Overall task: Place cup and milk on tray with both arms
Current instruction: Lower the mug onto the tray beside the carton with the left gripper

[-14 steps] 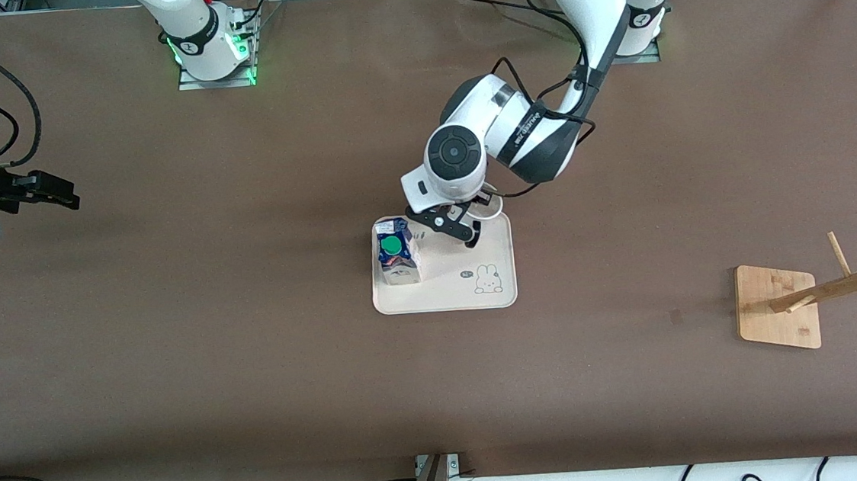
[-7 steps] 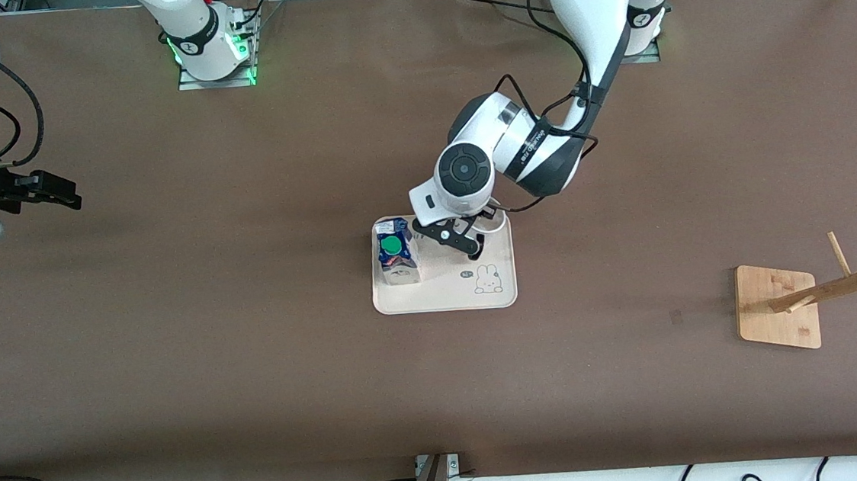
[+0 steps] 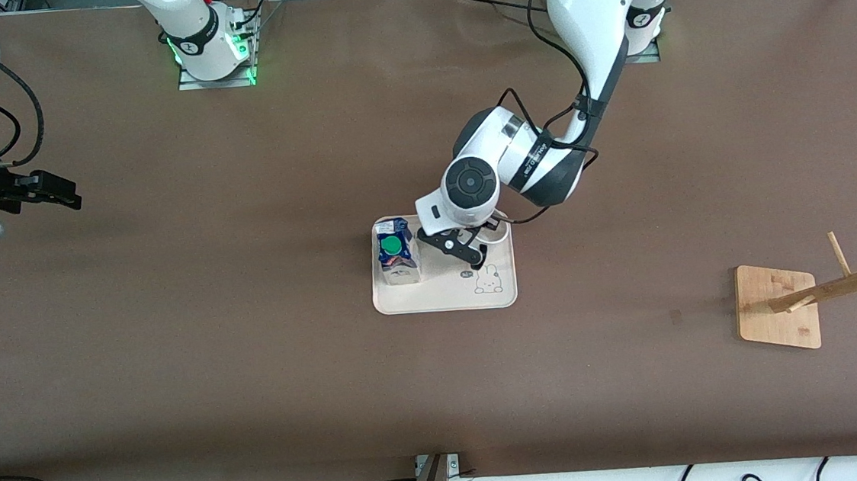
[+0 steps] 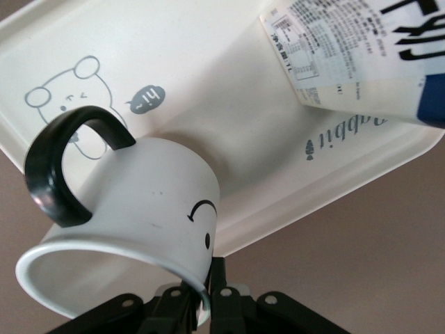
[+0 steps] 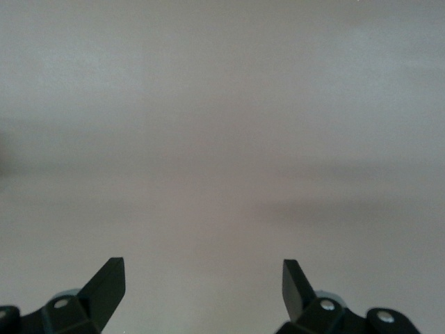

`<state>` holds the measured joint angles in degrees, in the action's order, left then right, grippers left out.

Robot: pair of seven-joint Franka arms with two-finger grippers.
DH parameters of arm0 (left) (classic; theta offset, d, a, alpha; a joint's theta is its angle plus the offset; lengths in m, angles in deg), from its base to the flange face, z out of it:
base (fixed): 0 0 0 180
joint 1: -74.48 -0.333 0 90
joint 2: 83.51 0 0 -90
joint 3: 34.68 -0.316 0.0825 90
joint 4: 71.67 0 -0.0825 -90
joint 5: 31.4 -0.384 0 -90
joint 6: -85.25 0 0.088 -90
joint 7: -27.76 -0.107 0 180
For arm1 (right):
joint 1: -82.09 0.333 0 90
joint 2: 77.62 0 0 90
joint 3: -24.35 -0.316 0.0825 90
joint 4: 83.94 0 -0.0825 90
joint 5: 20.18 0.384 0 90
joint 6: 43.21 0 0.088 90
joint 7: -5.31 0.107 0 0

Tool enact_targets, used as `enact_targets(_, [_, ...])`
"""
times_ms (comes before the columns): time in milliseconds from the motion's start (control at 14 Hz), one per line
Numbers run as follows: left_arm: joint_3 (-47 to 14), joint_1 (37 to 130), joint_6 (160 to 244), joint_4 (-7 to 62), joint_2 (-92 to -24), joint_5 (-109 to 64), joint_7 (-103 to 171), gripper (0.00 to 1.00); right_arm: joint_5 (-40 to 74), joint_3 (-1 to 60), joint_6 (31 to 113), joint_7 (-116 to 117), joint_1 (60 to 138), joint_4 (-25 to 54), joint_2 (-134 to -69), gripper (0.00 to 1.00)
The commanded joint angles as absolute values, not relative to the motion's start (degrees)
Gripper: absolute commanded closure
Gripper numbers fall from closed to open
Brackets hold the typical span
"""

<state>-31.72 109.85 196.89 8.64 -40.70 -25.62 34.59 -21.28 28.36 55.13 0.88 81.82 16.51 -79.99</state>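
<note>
Front view: the left arm hides most of the cup (image 4: 132,209), whose rim the left gripper (image 4: 206,296) pinches over the tray (image 3: 441,298); the right gripper (image 5: 203,282) waits spread above brown table (image 3: 254,361).

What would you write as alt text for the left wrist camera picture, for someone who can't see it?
A white cup with a black handle and a drawn smiley face, pinched by its rim in the robot's left claw, hangs tilted over a cream tray printed with a cartoon rabbit. A milk carton stands on the tray beside it.
</note>
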Motion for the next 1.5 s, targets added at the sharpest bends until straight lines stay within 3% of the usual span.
enact_targets(0, [-31.95,109.82,196.51,6.64,-39.57,-26.66,33.13,1.00,-21.32,27.95,54.88,1.26,81.47,16.25,-79.64,0.00])
enact_targets(286, [-31.95,109.99,199.85,6.73,-38.16,-26.57,33.74,1.00,-21.41,27.95,54.97,1.26,81.47,16.25,-79.64,0.00])
enact_targets(573, [-31.95,110.08,200.38,6.73,-38.16,-26.74,33.83,0.40,-21.32,27.95,54.97,1.26,81.47,16.25,-79.64,0.00])
enact_targets(716, [-31.95,110.08,201.34,6.90,-38.25,-27.01,33.13,0.00,-21.32,27.95,54.97,1.26,81.47,16.25,-79.64,0.00])
enact_targets(1146, [-31.86,109.99,201.61,6.82,-39.03,-26.75,33.92,0.00,-21.41,27.95,55.06,1.26,81.47,16.25,-79.73,0.00])
enact_targets(1432, [-32.04,109.12,196.89,7.26,-44.38,-26.83,33.65,0.00,-21.41,27.95,55.06,1.26,81.48,16.25,-79.73,0.00])
